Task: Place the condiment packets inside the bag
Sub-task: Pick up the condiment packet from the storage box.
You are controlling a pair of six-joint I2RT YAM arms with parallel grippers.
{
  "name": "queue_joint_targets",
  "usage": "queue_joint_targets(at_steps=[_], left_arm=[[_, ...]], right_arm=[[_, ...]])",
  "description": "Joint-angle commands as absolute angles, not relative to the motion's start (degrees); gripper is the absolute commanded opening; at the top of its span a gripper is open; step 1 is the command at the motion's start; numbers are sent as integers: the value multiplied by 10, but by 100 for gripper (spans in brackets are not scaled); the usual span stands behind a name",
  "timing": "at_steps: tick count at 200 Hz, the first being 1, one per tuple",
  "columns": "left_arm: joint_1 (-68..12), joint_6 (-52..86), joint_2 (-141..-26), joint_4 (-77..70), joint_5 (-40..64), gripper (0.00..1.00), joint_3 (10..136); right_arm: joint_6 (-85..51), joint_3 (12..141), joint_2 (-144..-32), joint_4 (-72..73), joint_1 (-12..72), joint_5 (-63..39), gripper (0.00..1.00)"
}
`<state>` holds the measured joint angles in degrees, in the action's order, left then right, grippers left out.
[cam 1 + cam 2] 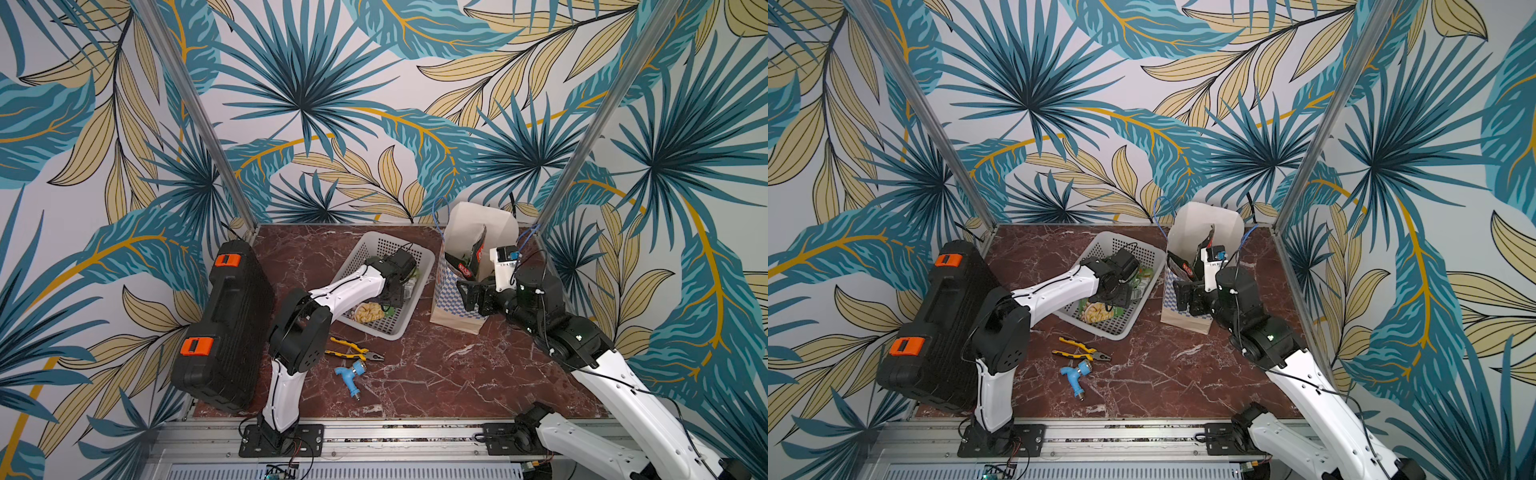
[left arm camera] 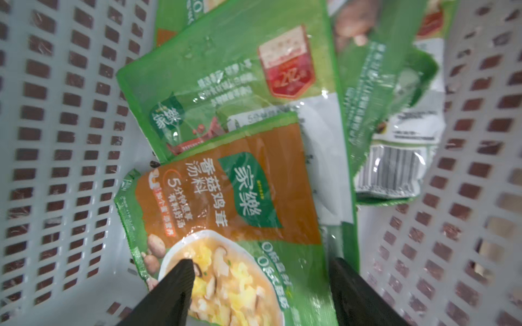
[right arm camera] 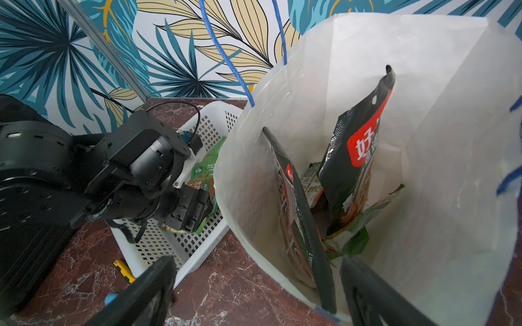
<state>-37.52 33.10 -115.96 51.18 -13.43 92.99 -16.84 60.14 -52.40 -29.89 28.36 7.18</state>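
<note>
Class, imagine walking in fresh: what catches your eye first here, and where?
The tall paper bag stands at the far right, dark condiment packets propped inside. Next to it, a white basket of green packets, the open left gripper poised above them. A black case with orange latches stands at the left.

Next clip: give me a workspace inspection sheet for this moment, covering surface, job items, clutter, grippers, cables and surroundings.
Surface: marble table; spills, nothing seen.
Job's things: green packets lie in the basket; dark packets stand inside the bag.
Clutter: pliers and blue tap on the table; black case at its edge.
Grippers: left gripper open over the basket's packets; right gripper open, astride the bag's near wall.
Cables: black cable loops above the left wrist; snags, nothing seen.
Surroundings: leaf-print walls, metal posts.
</note>
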Motion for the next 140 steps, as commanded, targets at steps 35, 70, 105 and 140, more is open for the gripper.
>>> queue_joint_targets(at_steps=[35,70,105,140], left_arm=[[-363,375,-1206,518,-98,86,1027],[-361,392,-1223,556,-139,78,1049],[-360,399,-1210,571,-166,60,1039],[-359,400,-1170,561,-180,42,1007]], right_arm=[[-157,592,-521,-300,283,68,96],[-154,592,-518,-301,283,68,96],[-153,593,-517,-302,283,66,96],[-152,592,-518,-301,283,63,96]])
